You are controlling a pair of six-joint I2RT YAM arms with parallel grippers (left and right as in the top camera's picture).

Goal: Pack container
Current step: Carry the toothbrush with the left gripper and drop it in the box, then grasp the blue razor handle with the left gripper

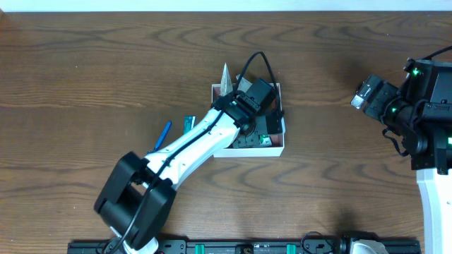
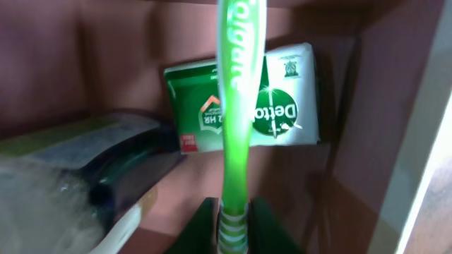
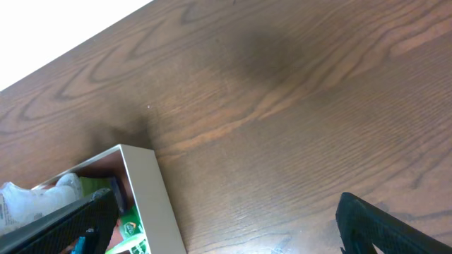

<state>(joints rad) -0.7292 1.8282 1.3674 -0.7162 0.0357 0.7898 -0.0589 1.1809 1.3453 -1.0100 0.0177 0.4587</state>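
Note:
The container (image 1: pixel 248 150) is a shallow white-walled box at the table's middle. My left gripper (image 1: pixel 260 121) reaches down into it. In the left wrist view the jaws (image 2: pixel 233 224) are opening around the handle of a green Colgate toothbrush (image 2: pixel 239 85), just above the pinkish floor (image 2: pixel 106 56). A green Dettol soap packet (image 2: pixel 282 106) lies on the floor under the brush. A dark item in clear wrap (image 2: pixel 85 176) lies at the left. My right gripper (image 1: pixel 367 95) is open and empty, well to the right of the box; its wrist view (image 3: pixel 226 236) shows the box corner (image 3: pixel 152 197).
A blue pen-like stick (image 1: pixel 163 135) and a small green packet (image 1: pixel 188 121) lie on the table left of the box. A pale pointed wrapper (image 1: pixel 226 77) sticks up at the box's far left corner. A black rail (image 1: pixel 247 247) runs along the front edge.

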